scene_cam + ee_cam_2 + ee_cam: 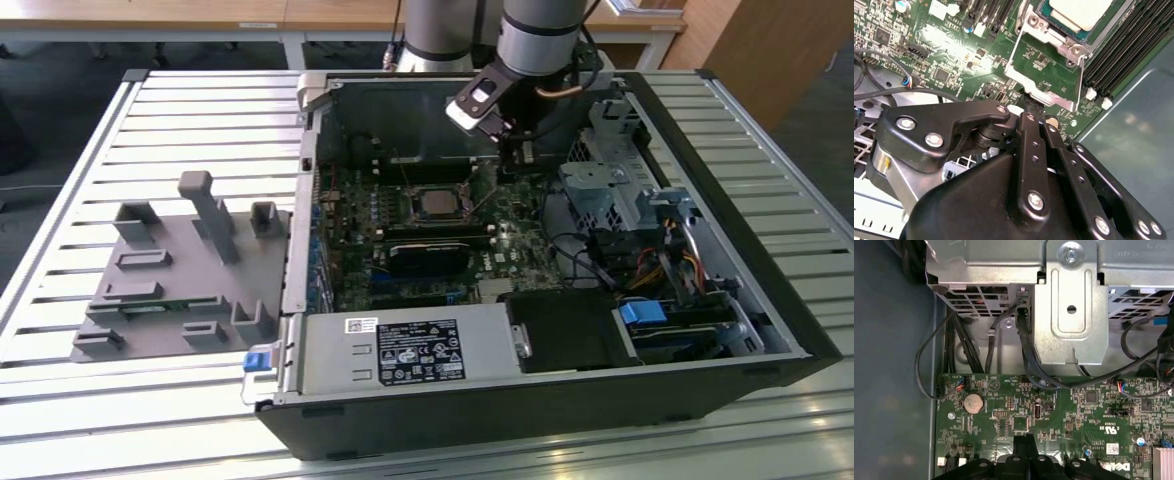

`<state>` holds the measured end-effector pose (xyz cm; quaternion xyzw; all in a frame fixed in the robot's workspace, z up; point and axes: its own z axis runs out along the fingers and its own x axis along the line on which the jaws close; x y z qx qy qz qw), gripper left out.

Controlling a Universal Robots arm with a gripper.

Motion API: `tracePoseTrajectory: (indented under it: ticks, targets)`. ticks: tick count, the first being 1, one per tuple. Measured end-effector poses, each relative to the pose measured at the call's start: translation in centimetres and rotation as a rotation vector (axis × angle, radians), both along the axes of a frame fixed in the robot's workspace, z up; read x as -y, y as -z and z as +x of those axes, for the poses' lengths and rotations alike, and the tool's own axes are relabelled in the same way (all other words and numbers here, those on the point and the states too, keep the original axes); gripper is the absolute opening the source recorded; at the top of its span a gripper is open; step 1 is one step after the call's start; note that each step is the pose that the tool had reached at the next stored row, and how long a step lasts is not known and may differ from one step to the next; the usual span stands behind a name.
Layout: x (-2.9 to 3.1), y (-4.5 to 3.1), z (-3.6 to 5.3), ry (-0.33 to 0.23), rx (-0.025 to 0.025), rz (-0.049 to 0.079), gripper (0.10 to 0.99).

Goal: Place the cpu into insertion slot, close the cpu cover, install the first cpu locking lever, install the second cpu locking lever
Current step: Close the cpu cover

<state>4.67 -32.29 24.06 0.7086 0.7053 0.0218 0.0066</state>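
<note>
The cpu [1080, 11], pale and silvery, lies in the insertion slot [438, 204] on the green board. The cpu cover [1043, 96], a thin metal frame, stands swung open off the slot, and the board shows through its cut-out. My gripper [1031, 104] is shut, its black fingertips pressed together right at the cover's free edge; whether they pinch that edge is hidden. In the exterior view the gripper [518, 152] hangs inside the case, just beyond the slot toward the exterior view's right. In the first wrist view the fingertips [1024, 440] meet above the board.
A black heatsink block [430, 256] sits in front of the slot. Drive cages and cables [627, 215] crowd the case at the exterior view's right. A grey fixture [180, 270] stands on the slatted table at the exterior view's left. Memory slots [1126, 47] run beside the socket.
</note>
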Motion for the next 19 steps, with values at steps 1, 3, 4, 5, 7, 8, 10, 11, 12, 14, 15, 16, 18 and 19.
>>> tracePoseTrajectory:
  ticks: [1, 3, 4, 5, 7, 8, 10, 11, 12, 14, 15, 16, 18, 19]
  targets:
    - [0.0, 0.0, -0.09, 0.0, 0.0, 0.0, 0.106]
    - [0.0, 0.01, -0.27, 0.0, 0.0, 0.0, 0.106]
    - [0.0, 0.01, -0.36, 0.0, 0.0, 0.0, 0.106]
    - [0.0, 0.01, -0.44, 0.0, 0.0, 0.0, 0.106]
    - [0.0, 0.01, -0.59, 0.0, 0.0, 0.0, 0.106]
    - [0.0, 0.01, -0.67, 0.0, 0.0, 0.0, 0.106]
    - [0.0, 0.01, -0.9, 0.0, -0.0001, 0.0, 0.106]
    - [0.0, 0.02, -1.05, 0.0, 0.0, 0.0, 0.106]
    - [0.0, 0.02, -1.19, 0.0, -0.0001, 0.0, 0.106]
    - [0.0, 0.02, -1.5, 0.0, 0.0, 0.0, 0.106]
    - [0.0, 0.03, -1.67, 0.0, 0.0, 0.0, 0.106]
    - [0.0, 0.03, -1.85, 0.0, 0.0, 0.0, 0.106]
    - [0.0, 0.04, -2.18, 0.0, 0.0, 0.0, 0.106]
    - [0.0, 0.04, -2.31, 0.0, 0.0, 0.0, 0.106]
